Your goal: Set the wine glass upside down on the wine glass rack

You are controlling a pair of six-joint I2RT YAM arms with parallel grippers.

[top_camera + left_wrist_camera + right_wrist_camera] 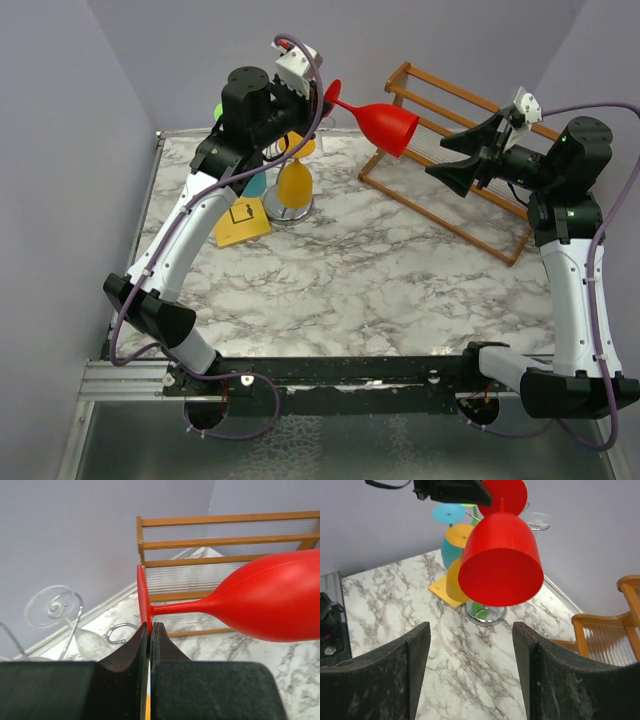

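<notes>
Wine glass (385,122), red, level in air just right of wine glass rack (289,211) top, foot rim pinched in closed left gripper (150,630), right gripper (471,630) spread, clear of bowl; hazard: bowl weight twisting foot from thin pinch, or knocking hung glasses (293,183).

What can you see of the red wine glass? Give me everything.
The red wine glass is opaque glossy red and looks like plastic, with a round foot, a thin stem and a wide bowl. It hangs in the air above the table, lying about level, not upright. The left gripper is shut on the foot's rim, the only contact visible. The bowl's mouth faces the right gripper, which is open and apart from it.
</notes>
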